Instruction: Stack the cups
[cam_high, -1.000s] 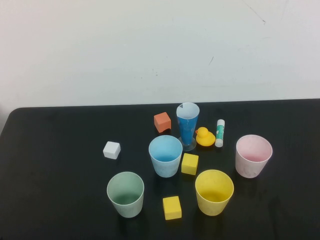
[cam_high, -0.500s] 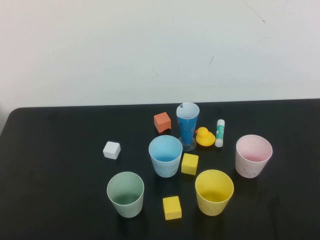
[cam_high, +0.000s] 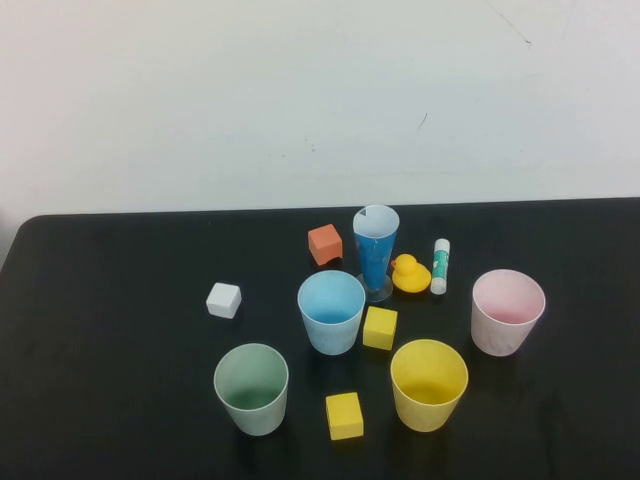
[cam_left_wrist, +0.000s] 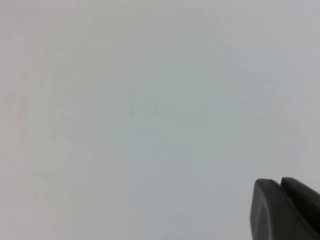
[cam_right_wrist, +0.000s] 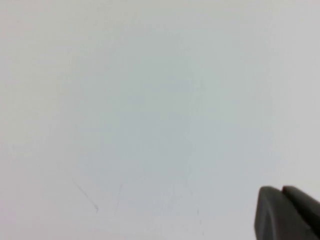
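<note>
Four short cups stand upright and apart on the black table (cam_high: 100, 300) in the high view: a light blue cup (cam_high: 331, 311) in the middle, a green cup (cam_high: 251, 388) at the front left, a yellow cup (cam_high: 428, 384) at the front right and a pink cup (cam_high: 507, 311) at the right. Neither arm shows in the high view. My left gripper (cam_left_wrist: 279, 183) appears only in the left wrist view, shut and empty, facing a blank white wall. My right gripper (cam_right_wrist: 281, 190) shows the same way in the right wrist view, shut with nothing in it.
A tall narrow blue glass (cam_high: 375, 251) stands behind the blue cup, with a rubber duck (cam_high: 409, 274) and a glue stick (cam_high: 440, 266) to its right. An orange cube (cam_high: 324, 244), a white cube (cam_high: 224, 300) and two yellow cubes (cam_high: 379, 328) (cam_high: 343, 415) lie among the cups.
</note>
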